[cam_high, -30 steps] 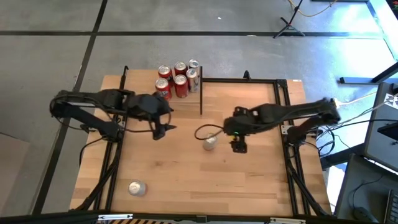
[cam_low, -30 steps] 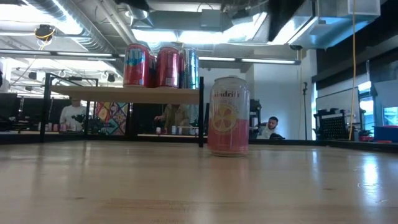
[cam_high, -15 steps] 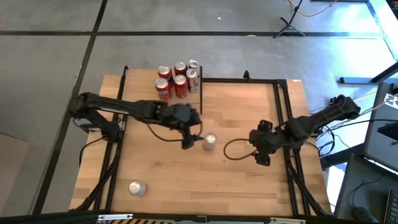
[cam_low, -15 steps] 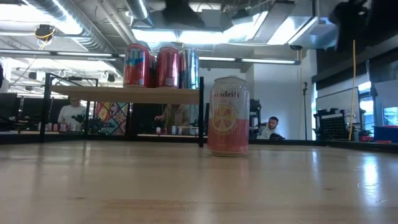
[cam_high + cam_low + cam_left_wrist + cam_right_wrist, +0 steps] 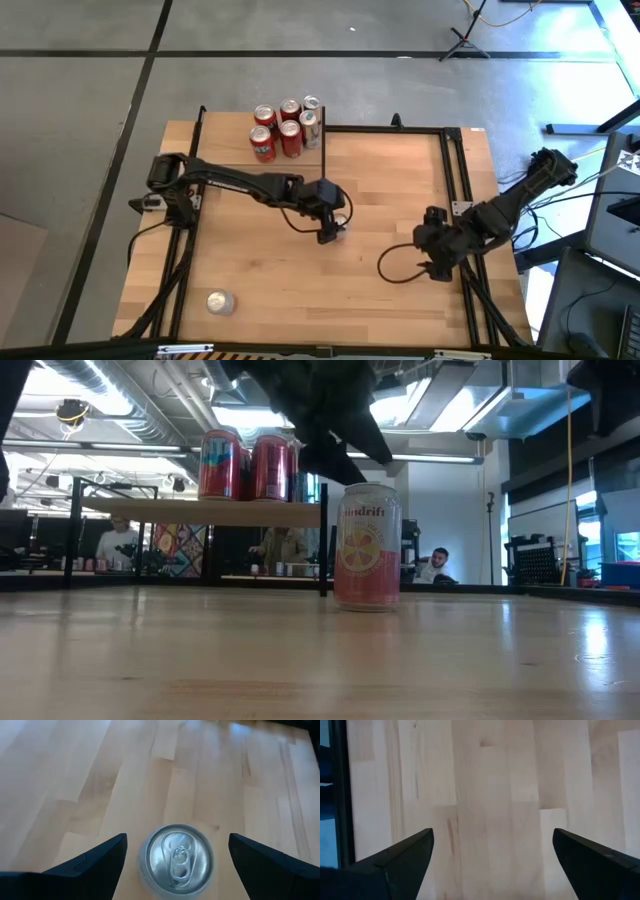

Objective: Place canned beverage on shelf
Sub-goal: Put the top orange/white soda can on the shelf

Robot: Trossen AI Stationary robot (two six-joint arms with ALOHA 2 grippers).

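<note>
A pink and white can (image 5: pixel 367 547) stands upright on the table's middle; its silver top shows in the left wrist view (image 5: pixel 176 858). My left gripper (image 5: pixel 328 232) hangs open above it, a finger on either side, touching nothing. The shelf (image 5: pixel 200 513), a light-wood board on black posts at the table's far edge, carries several cans (image 5: pixel 285 126). My right gripper (image 5: pixel 437 265) is open and empty over the table's right side.
Another can (image 5: pixel 220 302) stands upright near the table's near left corner. Black frame rails (image 5: pixel 452 170) run along the table's right side and far edge. Bare wood lies between the pink and white can and the shelf.
My left gripper has gone toward the table's right edge, from near the shelf to above the pink and white can. My right gripper has drawn back from the can toward the table's right and near edges. The can has stayed where it was.
</note>
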